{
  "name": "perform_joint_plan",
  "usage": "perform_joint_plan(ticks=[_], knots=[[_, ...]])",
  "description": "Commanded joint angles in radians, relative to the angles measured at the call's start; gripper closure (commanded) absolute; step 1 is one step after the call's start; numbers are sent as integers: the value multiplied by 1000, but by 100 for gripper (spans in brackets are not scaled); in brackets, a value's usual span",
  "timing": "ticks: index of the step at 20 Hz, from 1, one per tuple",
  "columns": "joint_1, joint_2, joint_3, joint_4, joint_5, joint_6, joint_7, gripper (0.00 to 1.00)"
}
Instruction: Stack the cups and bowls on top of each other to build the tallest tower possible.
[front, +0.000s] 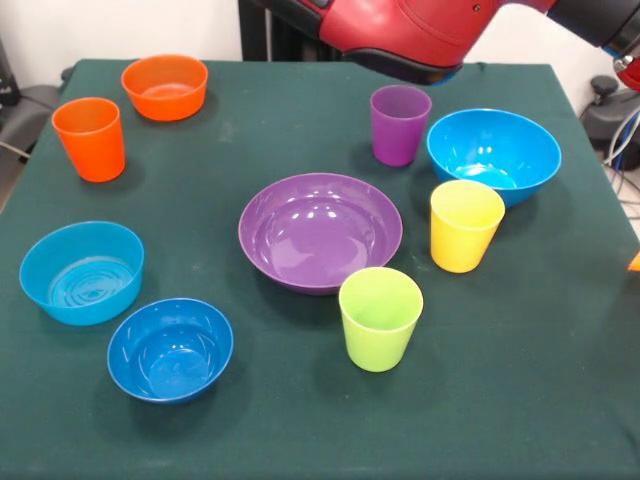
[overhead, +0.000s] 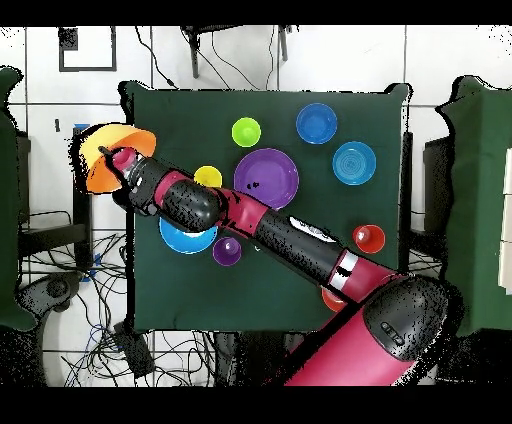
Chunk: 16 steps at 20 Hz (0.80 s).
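From the front camera I saw the green counter carrying nine pieces, all upright and all empty: the purple bowl in the middle, the lime green cup just in front of it, the yellow cup beside the big blue bowl, the purple cup near that bowl, the orange cup and small orange bowl at the far left, and the light blue bowl next to the dark blue bowl at the near left. Nothing was stacked. Only the arm showed at the top edge. From overhead, the arm reached past the counter's edge, its hand at the orange-yellow bowl, which sat tilted off the counter; I could not tell whether the hand was clenched on it. I read no labels anywhere.
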Motion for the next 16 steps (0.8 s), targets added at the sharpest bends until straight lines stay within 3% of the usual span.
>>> perform_joint_plan(ticks=[1,8,16], knots=[[-7,20,-14,-151,-60,152,-115,100],[-10,-50,-30,-148,-36,203,-87,100],[-30,-42,-7,-180,-39,267,-128,100]])
